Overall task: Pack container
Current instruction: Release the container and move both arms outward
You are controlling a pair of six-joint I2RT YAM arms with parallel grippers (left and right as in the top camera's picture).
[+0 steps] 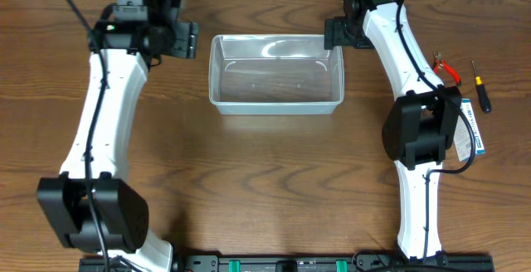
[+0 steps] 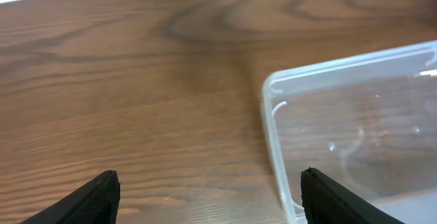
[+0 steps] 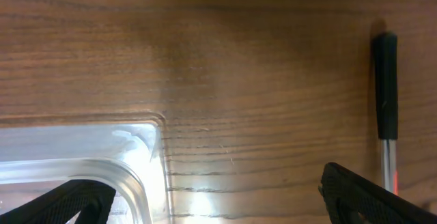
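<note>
Container point(image 1: 275, 77) is empty, nothing packed yet. Nearest the bottom of the overhead frame, right side: blue-and-white box point(image 1: 470, 129). Above it is the screwdriver point(image 1: 480, 88), then red-handled pliers point(image 1: 446, 68). Container sits upper centre, flat on the table point(image 1: 274, 172), long side across. Farthest up: left gripper point(image 1: 187, 40) just left of it, fingers spread, nothing between. Right gripper point(image 1: 335, 33) at its upper right corner, also spread; contact unclear. Judgement: thin clear plastic, light, slick, walls probably flex, likely skids on wood if nudged. Best hold looks like pinching a short wall under the rim.
</note>
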